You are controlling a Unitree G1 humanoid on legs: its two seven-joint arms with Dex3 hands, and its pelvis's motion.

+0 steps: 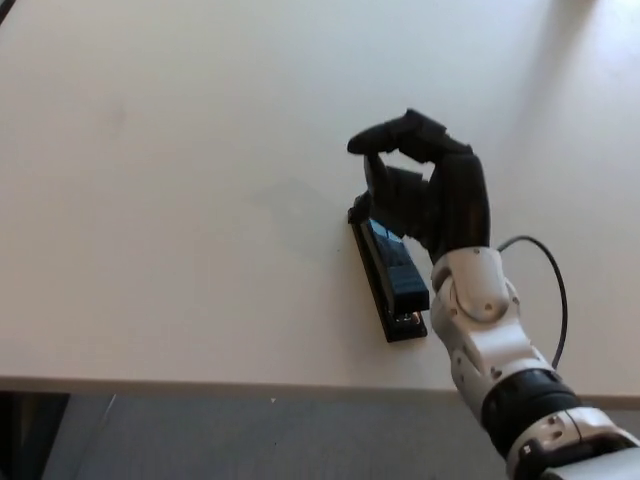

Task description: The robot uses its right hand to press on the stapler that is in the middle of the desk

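desk [180, 200] bare all round — stapler [390, 275] sole obstacle

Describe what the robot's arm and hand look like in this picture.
Only the right arm shows. The right hand is matte black with thick, blocky jointed fingers. The wrist and forearm are glossy light grey with rounded shells, then a black band lower down. A thin black cable loops out beside the wrist.

The right hand [425, 190] covers the stapler's [392, 280] far end, toward twelve o'clock. Whether they touch cannot be told. The forearm [545, 420] is cut off at five o'clock.
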